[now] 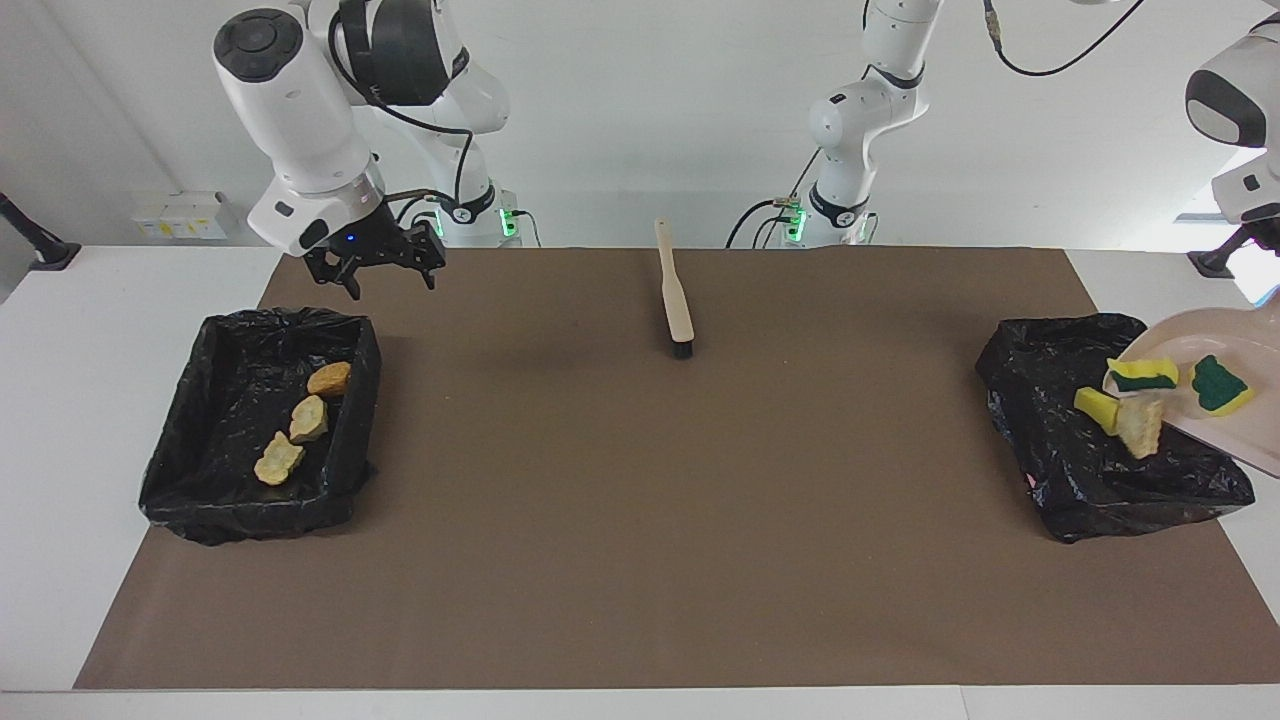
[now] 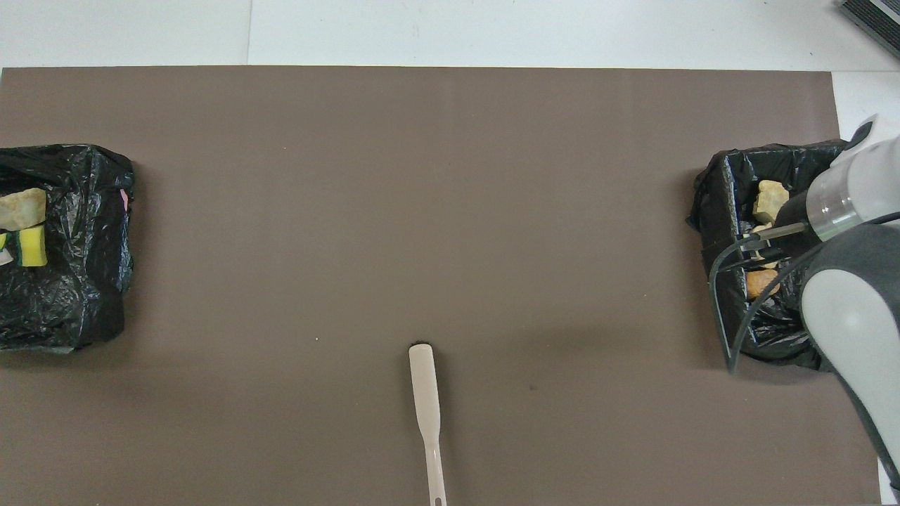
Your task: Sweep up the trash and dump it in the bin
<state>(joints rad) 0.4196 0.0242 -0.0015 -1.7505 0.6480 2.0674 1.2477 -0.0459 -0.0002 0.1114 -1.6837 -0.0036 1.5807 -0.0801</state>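
The beige dustpan [image 1: 1222,340] hangs tilted over the black-lined bin [image 1: 1060,400] at the left arm's end of the table. My left gripper [image 1: 1266,236] is shut on its handle at the view's edge. Trash slides off the lip. A tan lump [image 1: 1140,425] and a yellow sponge piece [image 1: 1095,407] are dropping into the bin, and two sponge pieces [image 1: 1142,373] are still on the pan. From overhead the lump [image 2: 22,207] and yellow sponge [image 2: 31,246] show over that bin [image 2: 77,267]. My right gripper [image 1: 375,268] hangs open and holds nothing, above the mat beside the other bin.
The second black-lined bin [image 1: 230,500] at the right arm's end holds three tan lumps [image 1: 308,418]. The beige brush [image 1: 677,300] lies on the brown mat [image 1: 640,520] near the robots, bristles pointing away from them. The right arm [image 2: 837,204] covers part of that bin from overhead.
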